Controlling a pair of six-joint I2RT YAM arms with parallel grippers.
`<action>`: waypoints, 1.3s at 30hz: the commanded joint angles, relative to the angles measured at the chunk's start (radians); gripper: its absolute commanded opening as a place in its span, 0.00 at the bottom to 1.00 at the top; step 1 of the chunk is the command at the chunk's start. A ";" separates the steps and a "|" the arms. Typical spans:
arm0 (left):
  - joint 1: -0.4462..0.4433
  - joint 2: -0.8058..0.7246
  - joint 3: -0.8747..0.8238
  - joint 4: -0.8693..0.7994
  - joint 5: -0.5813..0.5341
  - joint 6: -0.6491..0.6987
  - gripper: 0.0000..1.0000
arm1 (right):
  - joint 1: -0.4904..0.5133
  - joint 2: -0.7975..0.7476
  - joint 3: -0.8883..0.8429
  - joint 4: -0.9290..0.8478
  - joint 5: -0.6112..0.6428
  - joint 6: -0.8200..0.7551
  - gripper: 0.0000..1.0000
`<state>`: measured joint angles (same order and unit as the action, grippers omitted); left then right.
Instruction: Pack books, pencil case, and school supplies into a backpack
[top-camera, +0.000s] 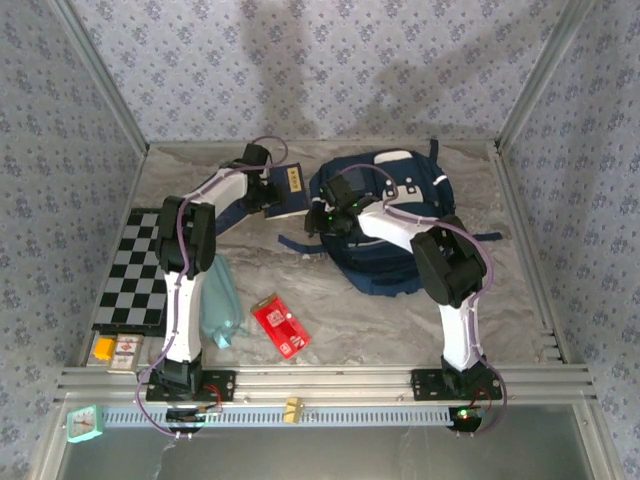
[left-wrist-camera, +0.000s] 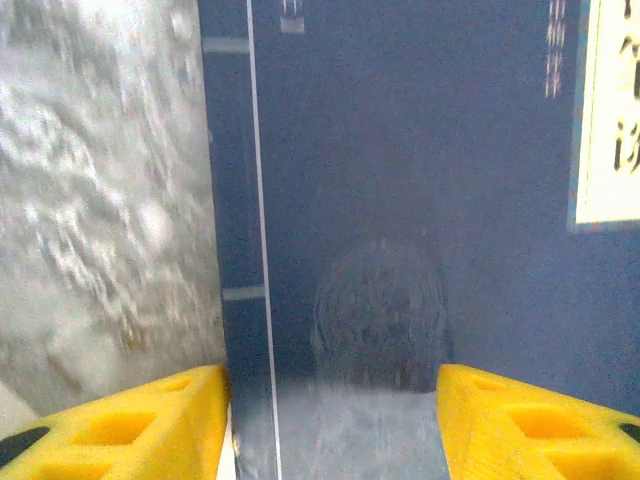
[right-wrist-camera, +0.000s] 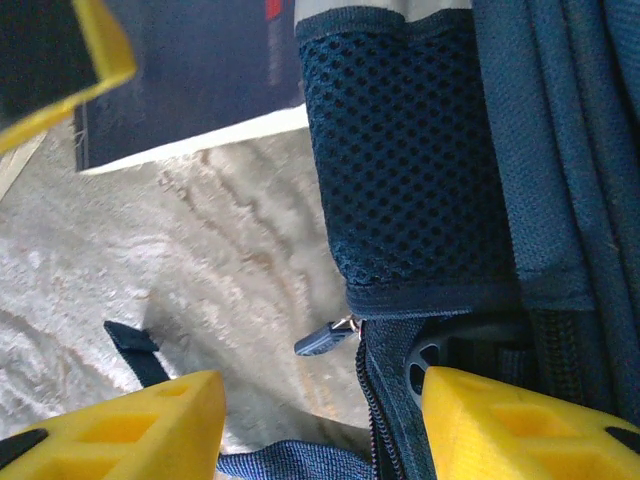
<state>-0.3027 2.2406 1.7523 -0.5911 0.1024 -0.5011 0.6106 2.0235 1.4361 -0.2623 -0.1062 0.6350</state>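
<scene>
Left pincer hangs spread over the thin dark navy book at eleven o'clock, beside the large navy fabric backpack. Right pincer is spread at its zipper pull. The flat book may slide, escaping the grip.

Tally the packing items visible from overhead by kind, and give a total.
Backpack: 1
Navy book: 2 showing
Teal pencil case: 1
Red packet: 1
Total: 5
</scene>
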 joint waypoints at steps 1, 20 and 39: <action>-0.017 -0.062 -0.079 -0.042 -0.012 -0.059 0.57 | -0.022 -0.002 0.001 -0.065 0.056 -0.033 0.56; 0.016 0.069 0.116 -0.021 0.007 -0.040 0.59 | -0.004 0.060 0.185 -0.088 -0.016 -0.031 0.52; -0.036 -0.009 -0.136 -0.067 -0.125 -0.049 0.49 | 0.006 0.185 0.347 -0.126 -0.016 -0.052 0.53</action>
<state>-0.3305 2.2127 1.6989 -0.5205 -0.0189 -0.5404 0.6140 2.1754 1.7401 -0.3527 -0.1276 0.6037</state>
